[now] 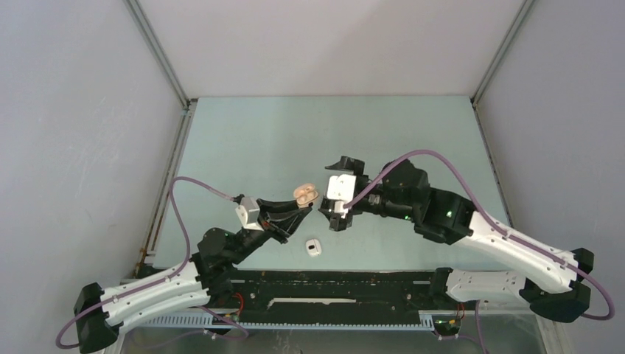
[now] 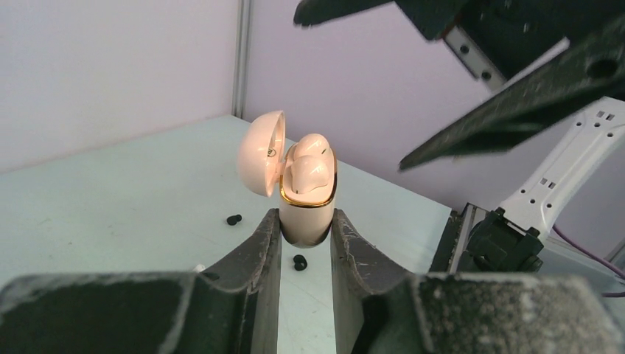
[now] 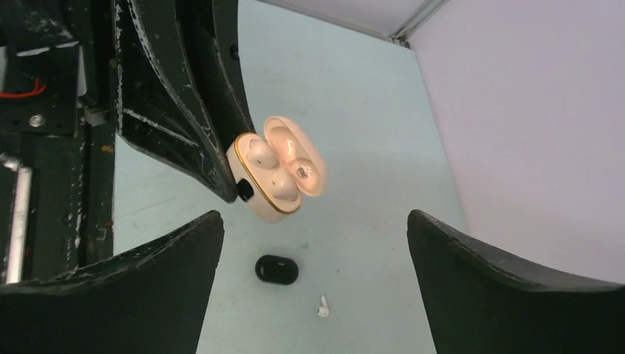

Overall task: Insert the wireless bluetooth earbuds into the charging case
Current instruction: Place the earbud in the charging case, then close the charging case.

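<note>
My left gripper (image 1: 301, 203) is shut on the base of a pale pink charging case (image 1: 305, 194) with a gold rim and holds it above the table, lid open. In the left wrist view the case (image 2: 308, 215) stands between my fingers (image 2: 254, 247), with two pink earbuds (image 2: 309, 168) seated in it. Two tiny black earbuds (image 2: 234, 219) (image 2: 299, 262) lie on the table below. My right gripper (image 1: 326, 193) is open and empty, right beside the case. In the right wrist view the case (image 3: 269, 181) sits just beyond my gripper (image 3: 315, 221), and a white earbud (image 3: 322, 308) lies on the table.
A black rounded case (image 3: 277, 269) lies on the table below the pink case. A white rounded case (image 1: 315, 246) lies near the front rail (image 1: 332, 284). Grey walls enclose the green table (image 1: 332, 125) on three sides.
</note>
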You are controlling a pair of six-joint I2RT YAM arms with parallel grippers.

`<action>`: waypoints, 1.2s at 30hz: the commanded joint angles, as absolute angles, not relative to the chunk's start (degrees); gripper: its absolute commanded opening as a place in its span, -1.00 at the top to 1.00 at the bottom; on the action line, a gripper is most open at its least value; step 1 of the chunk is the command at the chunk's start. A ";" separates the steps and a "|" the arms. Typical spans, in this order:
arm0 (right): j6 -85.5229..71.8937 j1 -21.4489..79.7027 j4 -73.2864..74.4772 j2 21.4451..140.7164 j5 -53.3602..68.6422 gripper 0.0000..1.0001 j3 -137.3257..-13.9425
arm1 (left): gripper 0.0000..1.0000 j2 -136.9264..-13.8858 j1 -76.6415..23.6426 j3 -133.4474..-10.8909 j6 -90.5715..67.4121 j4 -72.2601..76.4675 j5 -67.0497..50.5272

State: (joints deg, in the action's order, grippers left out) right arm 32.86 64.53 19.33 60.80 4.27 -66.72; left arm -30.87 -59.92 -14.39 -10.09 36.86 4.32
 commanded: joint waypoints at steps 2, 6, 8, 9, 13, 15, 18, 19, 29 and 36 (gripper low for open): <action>30.99 57.26 40.87 63.76 21.28 -0.99 -79.35 | 1.00 -30.06 -59.94 -13.15 -10.00 39.29 3.38; 32.72 51.82 58.01 72.15 31.72 -0.98 -89.23 | 1.00 -30.38 -59.94 -13.72 -8.71 36.93 0.51; 33.69 49.86 63.19 75.26 36.47 -0.96 -92.24 | 1.00 -30.77 -59.94 -14.08 -8.44 36.26 -2.39; 33.79 49.01 63.95 75.94 37.42 -0.96 -92.54 | 1.00 -31.14 -59.93 -14.33 -8.36 35.92 -3.24; 35.23 48.21 62.74 76.49 37.43 -0.98 -91.17 | 0.99 -33.50 -59.94 -16.16 -8.34 34.41 -6.66; 35.39 48.28 62.54 77.29 37.59 -0.98 -91.29 | 0.99 -34.99 -59.94 -17.36 -8.51 33.84 -7.89; 35.24 49.19 61.75 78.28 37.93 -0.98 -91.11 | 0.99 -37.34 -59.97 -18.52 -8.60 33.58 -8.43; 34.98 49.73 61.38 78.50 37.70 -0.98 -90.88 | 0.99 -37.95 -59.95 -18.85 -8.61 33.57 -8.29; 35.71 54.15 62.21 77.41 36.00 -0.99 -88.33 | 1.00 -38.60 -59.94 -19.38 -9.67 35.11 -3.58; 35.33 52.88 64.44 73.06 36.81 -0.98 -89.89 | 1.00 -38.01 -59.94 -18.84 -10.93 33.65 1.33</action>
